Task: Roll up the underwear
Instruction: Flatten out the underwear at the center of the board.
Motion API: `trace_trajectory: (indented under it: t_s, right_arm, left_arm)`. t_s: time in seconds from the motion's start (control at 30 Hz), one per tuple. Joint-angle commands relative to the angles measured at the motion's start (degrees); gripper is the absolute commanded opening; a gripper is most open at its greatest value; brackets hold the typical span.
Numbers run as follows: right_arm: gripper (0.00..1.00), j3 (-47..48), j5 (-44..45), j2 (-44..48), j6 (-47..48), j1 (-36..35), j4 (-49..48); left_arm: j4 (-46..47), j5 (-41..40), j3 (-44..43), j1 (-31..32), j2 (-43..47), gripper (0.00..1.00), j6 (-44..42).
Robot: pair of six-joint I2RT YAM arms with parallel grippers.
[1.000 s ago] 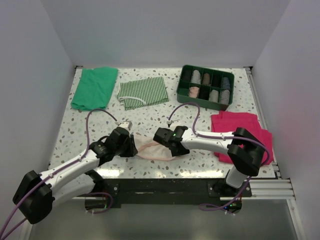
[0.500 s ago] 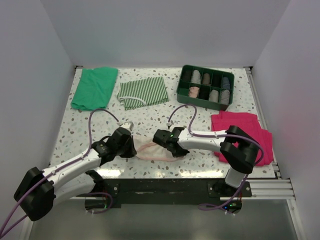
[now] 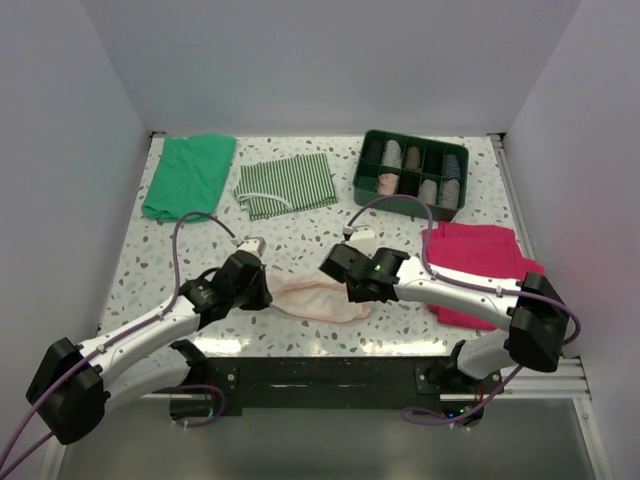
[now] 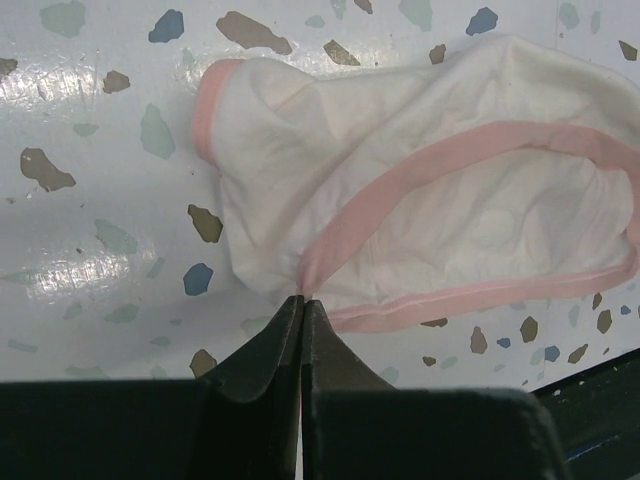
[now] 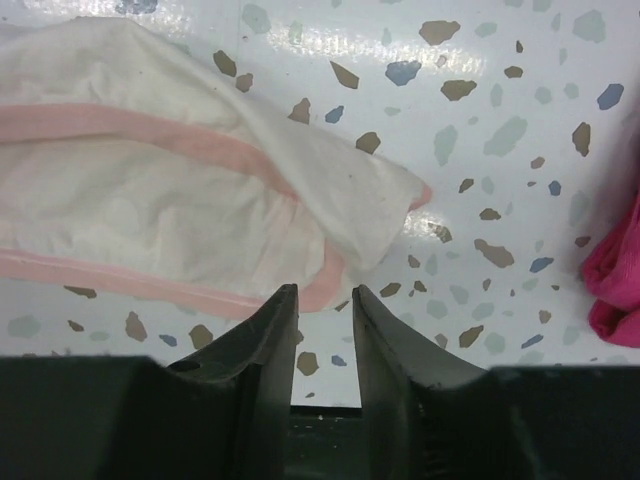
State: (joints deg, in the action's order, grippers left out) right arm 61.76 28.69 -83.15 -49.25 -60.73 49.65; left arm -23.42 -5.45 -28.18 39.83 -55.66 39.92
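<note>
Underwear [image 3: 318, 298] lying spread and unrolled on the desk [image 3: 300, 235], close to the front edge, between the two pincers.
The left pincer [image 4: 302, 300] is closed tight, its tips pinching the pink edging at the garment's left end, where the fabric bunches. The right pincer [image 5: 325, 292] stands at the garment's right end with a narrow gap between its tips. The pink hem lies at the mouth of that gap and is not gripped. To the right, the magenta cloth [image 3: 485, 270] lies near the right arm, apart from the underwear. At the back of the desk, well apart, are the striped cloth [image 3: 287, 184], a plain green cloth [image 3: 188, 175] and a green compartment tray [image 3: 357, 180] holding rolled items. Purple cables [image 3: 180, 250] loop above both arms.
</note>
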Motion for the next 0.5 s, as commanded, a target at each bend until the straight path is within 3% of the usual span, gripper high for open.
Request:
trace_trajectory:
  t_s: [0.0,0.23,0.47]
  right_arm:
    - [0.37,-0.9,1.8,-2.4,0.0,1.1,1.2]
    - [0.39,-3.8,-0.4,-4.9,1.1,2.6,-2.8]
    - [0.33,-3.7,-3.1,-7.5,2.7,2.8,-5.3]
  left_arm:
    - [0.4,-1.1,-1.5,0.2,0.6,0.05,0.2]
    - [0.7,-1.1,-0.5,0.2,0.0,0.05,0.0]
    - [1.1,-1.1,0.0,0.2,-0.1,0.05,-0.3]
